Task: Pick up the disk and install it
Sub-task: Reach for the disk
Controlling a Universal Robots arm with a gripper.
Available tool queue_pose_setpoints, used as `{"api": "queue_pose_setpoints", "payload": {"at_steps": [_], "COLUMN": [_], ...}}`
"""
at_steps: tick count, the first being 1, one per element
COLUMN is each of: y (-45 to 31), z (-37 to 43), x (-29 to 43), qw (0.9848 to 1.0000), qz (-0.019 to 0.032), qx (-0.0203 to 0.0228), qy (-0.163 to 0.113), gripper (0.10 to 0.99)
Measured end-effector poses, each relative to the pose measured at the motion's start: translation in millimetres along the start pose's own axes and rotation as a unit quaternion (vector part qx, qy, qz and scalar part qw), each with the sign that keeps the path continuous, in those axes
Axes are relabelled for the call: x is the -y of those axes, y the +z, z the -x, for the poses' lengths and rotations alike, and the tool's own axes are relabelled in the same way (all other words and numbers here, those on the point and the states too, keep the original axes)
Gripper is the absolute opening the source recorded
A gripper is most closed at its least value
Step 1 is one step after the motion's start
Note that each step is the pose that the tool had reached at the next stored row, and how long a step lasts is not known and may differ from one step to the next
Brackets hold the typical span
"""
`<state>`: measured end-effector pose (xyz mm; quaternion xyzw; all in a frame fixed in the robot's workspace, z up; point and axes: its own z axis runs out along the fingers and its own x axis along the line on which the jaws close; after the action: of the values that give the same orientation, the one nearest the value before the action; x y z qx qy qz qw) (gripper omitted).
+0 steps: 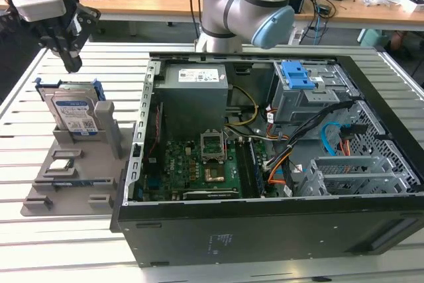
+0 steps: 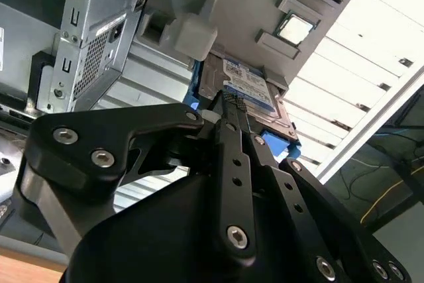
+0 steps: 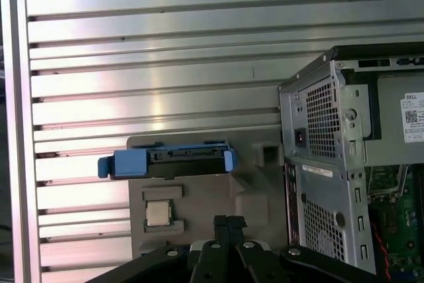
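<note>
The disk (image 1: 74,114), a silver hard drive with a white-and-blue label in a blue bracket, stands on edge in a grey holder (image 1: 73,183) at the exterior view's left. Both wrist views show it too: its label face (image 2: 255,94) and its blue-framed upper edge (image 3: 172,162). My gripper (image 1: 71,64) hangs just above the disk's top edge, clear of it. Its black fingers (image 3: 222,230) are pressed together and hold nothing. In the second wrist view the gripper (image 2: 228,107) points down at the disk.
An open computer case (image 1: 278,230) lies to the exterior view's right of the holder, with a grey drive cage and blue latch (image 1: 296,76) inside. A small square chip (image 1: 61,164) sits on the holder. The arm's base (image 1: 245,4) stands behind the case on a slatted table (image 1: 40,250).
</note>
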<state>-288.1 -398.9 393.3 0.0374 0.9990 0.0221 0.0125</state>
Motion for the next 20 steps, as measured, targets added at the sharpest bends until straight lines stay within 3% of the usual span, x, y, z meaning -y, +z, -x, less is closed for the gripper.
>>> {"api": "queue_pose_setpoints", "payload": {"at_steps": [11,20], "y": [-0.9,-1.3], "z": [-32.2,-47.4], "x": [2.4,3.5], "qw": [1.0,1.0], "qz": [0.0,0.0], "qx": [0.0,0.0], "qy": [0.0,0.0], "gripper": [0.106,0.106]}}
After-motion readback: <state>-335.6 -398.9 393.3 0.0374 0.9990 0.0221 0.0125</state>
